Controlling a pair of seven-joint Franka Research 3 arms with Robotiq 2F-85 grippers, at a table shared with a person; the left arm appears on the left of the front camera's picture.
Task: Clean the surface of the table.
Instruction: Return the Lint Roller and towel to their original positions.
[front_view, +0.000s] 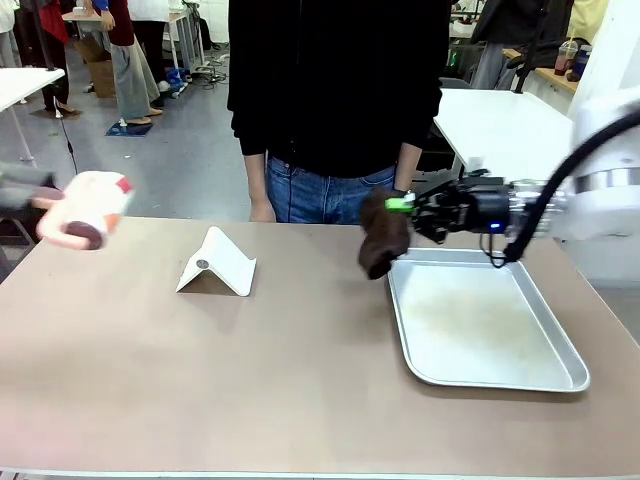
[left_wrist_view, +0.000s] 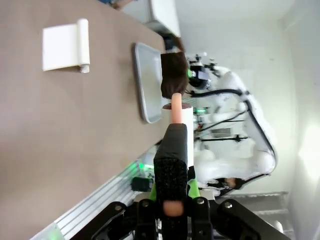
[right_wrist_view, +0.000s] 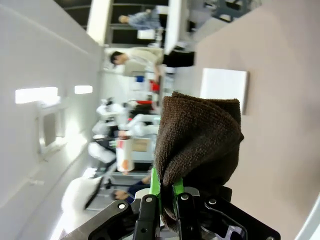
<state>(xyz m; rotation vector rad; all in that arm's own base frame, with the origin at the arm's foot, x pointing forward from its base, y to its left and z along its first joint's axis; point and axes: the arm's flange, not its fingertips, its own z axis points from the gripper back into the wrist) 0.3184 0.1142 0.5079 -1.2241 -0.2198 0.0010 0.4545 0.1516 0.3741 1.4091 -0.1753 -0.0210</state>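
Brownish-taupe and smooth, the big flat counter (front_view: 250, 380) with its thin pale edge lies right in front of me and reaches across to the person in a black top and blue jeans (front_view: 335, 110) at its far side.

On my right side sits a shallow silver metal tray (front_view: 480, 375), flat on the counter. My right fingers (front_view: 408, 205) are squeezed tight together on a dark brown fuzzy cloth (front_view: 383, 235). That cloth hangs down from my green pads, just at the far left corner of the tray. I cannot tell if its bottom end touches the counter. In my right wrist view the cloth (right_wrist_view: 197, 135) is bunched up and covers most of my fingers.

My left fingers (front_view: 85, 232) are past the left edge of my front view, up above the counter, and what they hold looks blurry there. They are clamped shut on a white lint roller with a pinkish rod (left_wrist_view: 176, 114). I can see some red on the roller, but I cannot read any words on it.

Between my two arms, a folded white plastic stand shaped like a little tent (front_view: 218, 263) sits on the counter, well apart from the tray.
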